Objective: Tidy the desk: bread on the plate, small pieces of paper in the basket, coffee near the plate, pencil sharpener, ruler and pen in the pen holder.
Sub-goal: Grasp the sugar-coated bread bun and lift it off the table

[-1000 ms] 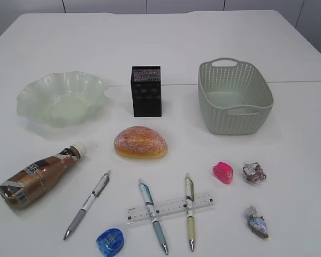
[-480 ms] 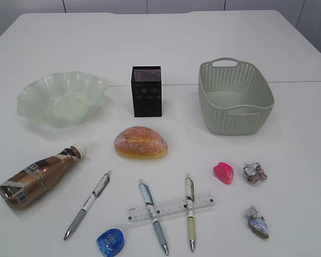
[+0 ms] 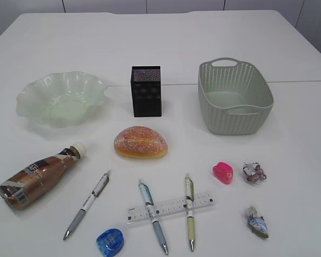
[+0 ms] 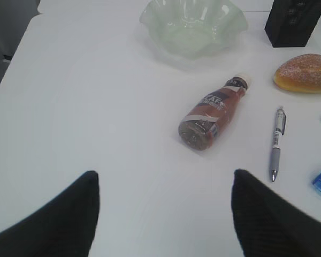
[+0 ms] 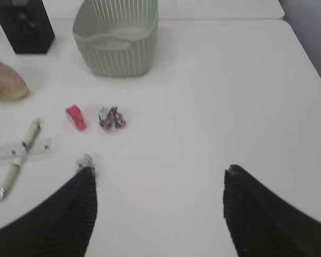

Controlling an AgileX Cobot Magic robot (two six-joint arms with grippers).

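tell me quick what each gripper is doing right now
left gripper: open, holding nothing, above bare desk.
right gripper: open, holding nothing.

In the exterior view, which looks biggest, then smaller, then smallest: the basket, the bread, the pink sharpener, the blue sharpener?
1. The basket, biggest.
2. The bread.
3. The blue sharpener.
4. The pink sharpener, smallest.

Right gripper (image 5: 159, 214) jaws wide, empty, above desk (image 5: 214, 101); basket (image 5: 116, 40) far left, paper ball (image 5: 112, 118) nearer.
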